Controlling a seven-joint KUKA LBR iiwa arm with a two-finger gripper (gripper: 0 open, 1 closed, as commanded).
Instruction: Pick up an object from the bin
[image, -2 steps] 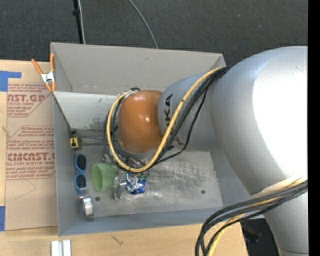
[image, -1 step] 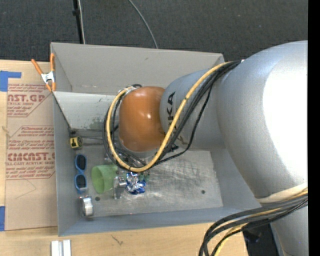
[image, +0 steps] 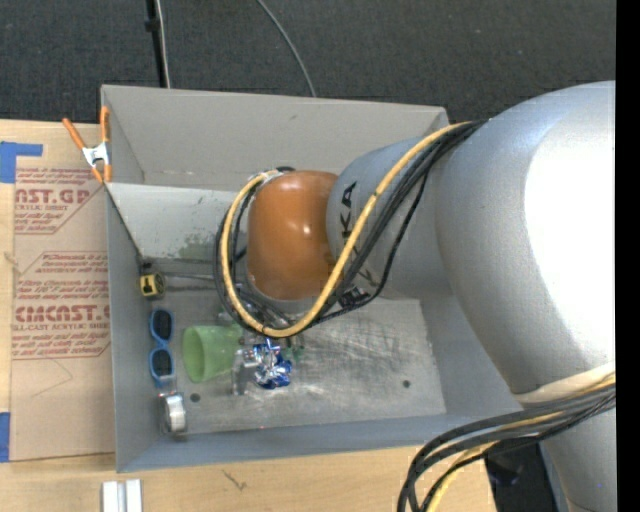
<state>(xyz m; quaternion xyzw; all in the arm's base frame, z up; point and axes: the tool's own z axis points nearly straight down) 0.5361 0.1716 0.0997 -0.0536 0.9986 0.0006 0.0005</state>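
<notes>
Nearest us, in front of and left of the green cup (image: 207, 352), lies a small silvery round thing (image: 175, 414). The cup rests on its side on the floor of the bin (image: 380, 395), its long axis running left to right. Its right end reaches the gripper (image: 252, 372). Just right of the cup, at the gripper's tip, sits a crumpled blue-and-white thing (image: 272, 368), too bunched to show a long axis or heading. We cannot tell whether the gripper is clenched or released. Left of the cup lie blue sunglasses (image: 160, 346), lengthwise front to back. Behind the cup, the orange cover (image: 288, 235) and cables (image: 232, 250) hide the floor.
</notes>
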